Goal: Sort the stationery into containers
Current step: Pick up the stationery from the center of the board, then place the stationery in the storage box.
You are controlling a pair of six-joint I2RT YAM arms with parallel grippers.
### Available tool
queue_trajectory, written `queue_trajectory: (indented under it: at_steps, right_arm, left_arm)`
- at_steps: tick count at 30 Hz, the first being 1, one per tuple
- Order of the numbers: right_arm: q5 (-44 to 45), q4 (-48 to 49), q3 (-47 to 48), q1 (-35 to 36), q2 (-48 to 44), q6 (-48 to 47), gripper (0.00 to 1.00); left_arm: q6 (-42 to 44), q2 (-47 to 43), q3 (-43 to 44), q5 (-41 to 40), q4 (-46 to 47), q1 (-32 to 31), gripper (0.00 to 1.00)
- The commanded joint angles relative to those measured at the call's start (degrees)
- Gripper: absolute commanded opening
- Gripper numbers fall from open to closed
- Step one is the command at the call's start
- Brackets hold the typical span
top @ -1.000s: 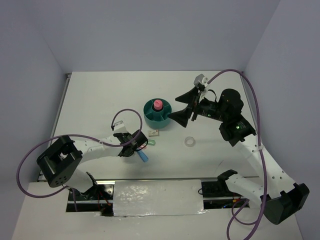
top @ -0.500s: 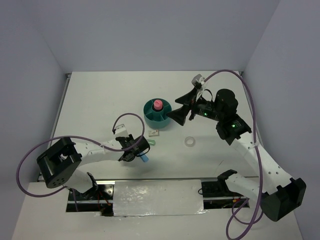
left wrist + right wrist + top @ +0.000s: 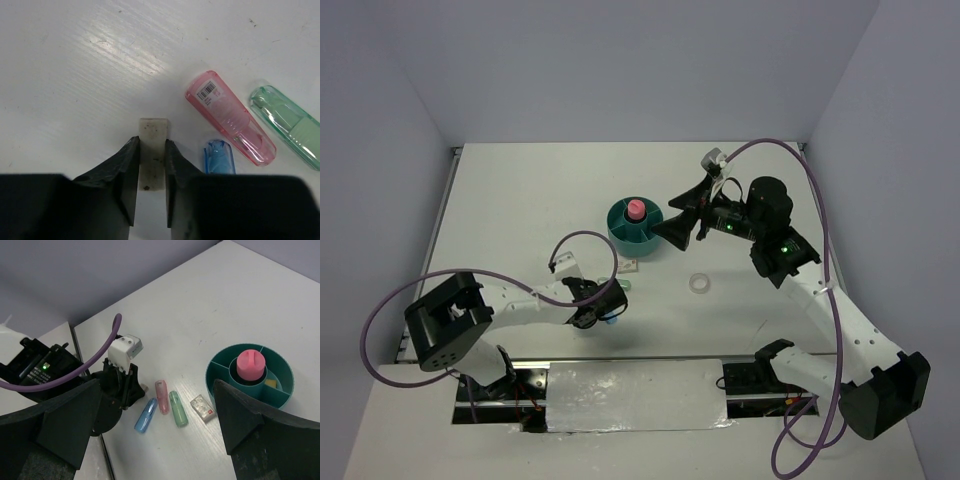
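Beige and speckled with dirt, a small rectangular eraser [image 3: 153,131] is pinched between the two black fingers [image 3: 121,172] of the left end effector [image 3: 600,304], low at the white bench [image 3: 520,200]; whether it is lifted off cannot be told. Only the left wrist view shows this grip. There the eraser's long axis runs straight away from the camera, its far end poking past the fingertips. Just to its right, a translucent pink capsule-shaped piece [image 3: 230,117] lies on a diagonal with its barcode label at the wider far end, and a translucent green capsule-shaped piece [image 3: 287,126] lies parallel beside it. Only the rounded end of a translucent blue capsule-shaped piece [image 3: 218,157] shows, the rest hidden by a finger. The right wrist view shows all three capsules at full length, side by side, next to a small clear-wrapped block [image 3: 202,407]. It also looks into the round teal plastic organiser [image 3: 218,371], where a pink cylindrical tube [image 3: 249,364] stands upright in the central cup and a small yellowish piece [image 3: 272,383] sits in a ring compartment. The top view alone shows a clear tape ring [image 3: 699,283] lying flat, well apart from the capsules, and the right end effector [image 3: 678,217] spread wide and empty beside the organiser.
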Motion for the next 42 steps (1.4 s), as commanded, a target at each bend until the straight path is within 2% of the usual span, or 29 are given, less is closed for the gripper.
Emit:
queue_trajectory:
  at_steps: [1, 5, 6, 8, 10, 12, 13, 14, 15, 17, 18, 20, 22, 26, 28, 33, 38, 42]
  right_arm:
    - [-0.6, 1.5, -0.5, 0.4, -1.2, 0.7, 1.00]
    - [0.6, 5.1, -4.8, 1.1, -2.5, 4.0, 1.00]
    - [1.0, 6.3, -5.9, 1.7, -2.7, 5.8, 1.00]
    - [5.2, 9.7, -10.0, 5.3, -3.9, 7.3, 1.00]
    - [13.8, 11.6, -13.8, 8.6, -4.8, 9.9, 1.00]
    - [20.8, 16.8, -20.3, 12.9, -6.8, 16.3, 1.00]
    - [26.3, 24.3, -23.3, 14.6, -7.8, 18.4, 1.00]
    - [29.0, 27.8, -26.5, 16.6, -8.8, 21.8, 1.00]
    - [31.7, 31.2, -31.3, 21.1, -9.6, 22.9, 0.97]
    - [37.7, 38.3, -34.3, 26.2, -9.3, 23.5, 0.94]
    - [39.2, 40.6, -35.8, 30.6, -7.9, 22.9, 0.84]
    - [40.6, 46.1, -36.2, 33.5, -5.6, 20.6, 0.78]
    - [42.1, 46.3, -34.4, 36.6, -2.0, 20.1, 0.78]
    - [45.2, 47.3, -30.9, 39.8, 4.2, 17.2, 0.77]
    - [47.8, 47.6, -28.9, 40.8, 7.7, 16.2, 0.73]
    - [49.7, 51.4, -27.1, 41.5, 13.3, 17.0, 0.63]
    - [50.1, 51.1, -24.5, 41.8, 16.0, 16.2, 0.56]
    - [49.3, 49.3, -22.4, 41.8, 18.1, 16.4, 0.54]
  left_arm:
    - [-0.8, 1.1, -1.8, 1.2, -1.9, -0.2, 0.27]
    - [-0.2, -2.8, -3.8, 1.0, -0.3, -0.5, 0.02]
    - [0.1, -4.2, -4.2, 0.7, -0.1, -1.1, 0.00]
    - [0.7, -8.8, -4.2, -0.4, -0.8, -2.4, 0.00]
    - [0.8, -14.5, -3.4, -3.6, -2.9, -5.6, 0.00]
    - [-1.4, -18.2, -2.2, -6.1, -6.4, -7.9, 0.00]
    - [-1.6, -21.9, -1.9, -6.4, -7.2, -8.0, 0.00]
    - [-2.2, -23.4, -1.1, -6.5, -8.0, -8.0, 0.00]
    - [-3.9, -25.2, -0.6, -7.0, -9.7, -8.0, 0.00]
    - [-4.7, -29.3, 0.2, -7.2, -10.0, -8.0, 0.00]
    - [-4.9, -30.4, 0.3, -7.2, -8.7, -8.1, 0.00]
    - [-3.1, -32.9, 0.8, -6.7, -5.9, -8.1, 0.00]
    - [-1.0, -33.6, 1.7, -5.7, -3.5, -8.2, 0.00]
    - [-0.8, -32.2, 5.9, -5.1, -4.5, -8.2, 0.00]
    - [0.2, -31.5, 7.4, -4.2, -4.3, -8.2, 0.00]
    - [0.6, -32.2, 7.3, -3.5, -2.2, -8.9, 0.00]
    - [1.4, -32.6, 6.7, -2.9, -0.1, -9.2, 0.00]
    - [1.5, -32.9, 6.4, -2.9, 1.2, -9.1, 0.00]
